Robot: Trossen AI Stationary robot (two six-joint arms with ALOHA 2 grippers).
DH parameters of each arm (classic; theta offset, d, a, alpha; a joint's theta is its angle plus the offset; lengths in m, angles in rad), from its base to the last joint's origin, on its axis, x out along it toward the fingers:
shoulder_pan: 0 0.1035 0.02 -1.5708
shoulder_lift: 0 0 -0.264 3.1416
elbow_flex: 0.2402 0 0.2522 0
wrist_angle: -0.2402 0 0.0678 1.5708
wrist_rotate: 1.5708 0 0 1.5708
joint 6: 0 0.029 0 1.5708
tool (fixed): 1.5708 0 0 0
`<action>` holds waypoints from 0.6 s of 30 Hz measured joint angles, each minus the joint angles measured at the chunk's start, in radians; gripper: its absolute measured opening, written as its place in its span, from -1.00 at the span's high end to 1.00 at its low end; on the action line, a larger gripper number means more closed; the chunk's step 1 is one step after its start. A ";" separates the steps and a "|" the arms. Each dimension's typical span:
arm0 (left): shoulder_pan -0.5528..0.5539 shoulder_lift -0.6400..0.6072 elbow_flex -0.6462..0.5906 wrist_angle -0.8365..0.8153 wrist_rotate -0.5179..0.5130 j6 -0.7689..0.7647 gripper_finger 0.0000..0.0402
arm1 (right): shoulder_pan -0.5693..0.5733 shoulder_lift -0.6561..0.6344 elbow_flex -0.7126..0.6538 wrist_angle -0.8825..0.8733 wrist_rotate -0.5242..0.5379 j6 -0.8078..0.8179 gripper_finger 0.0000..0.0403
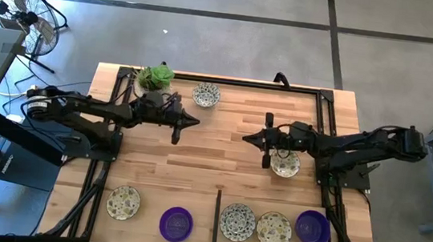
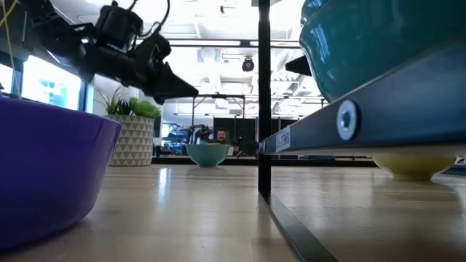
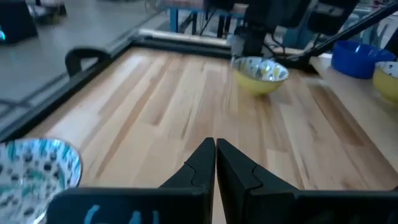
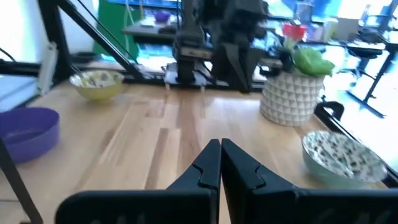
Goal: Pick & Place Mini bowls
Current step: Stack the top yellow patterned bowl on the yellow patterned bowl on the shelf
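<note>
Both grippers hover shut and empty over the middle of the wooden table, tips facing each other. My left gripper (image 1: 195, 122) (image 3: 215, 153) is left of centre and my right gripper (image 1: 247, 138) (image 4: 220, 153) right of centre. One speckled mini bowl (image 1: 206, 95) (image 4: 342, 155) stands at the far edge, and another (image 1: 284, 164) (image 3: 261, 73) stands under my right arm. Along the near edge stand a speckled bowl (image 1: 123, 202), a purple bowl (image 1: 177, 223), two speckled bowls (image 1: 237, 221) (image 1: 274, 229) and a purple bowl (image 1: 312, 228). All rest on their bases.
A pale patterned pot with a green plant (image 1: 155, 78) (image 4: 291, 94) stands at the far left, beside the far bowl. A black frame rail (image 1: 229, 81) runs round the table, and a dark upright bar (image 2: 263, 102) rises at the near edge's middle. Bare wood lies between the grippers and the near row.
</note>
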 joint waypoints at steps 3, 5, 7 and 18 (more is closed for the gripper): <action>-0.043 0.000 -0.021 0.078 -0.041 0.011 0.94 | 0.047 -0.056 0.030 -0.171 0.108 0.008 1.00; -0.059 0.000 -0.047 0.119 -0.057 0.011 0.94 | 0.084 -0.096 0.077 -0.334 0.192 0.035 1.00; -0.071 0.000 -0.078 0.172 -0.068 0.010 0.94 | 0.122 -0.126 0.131 -0.505 0.277 0.082 1.00; -0.069 0.000 -0.196 0.344 -0.069 -0.036 0.94 | 0.348 -0.016 0.476 -1.379 0.424 0.510 0.78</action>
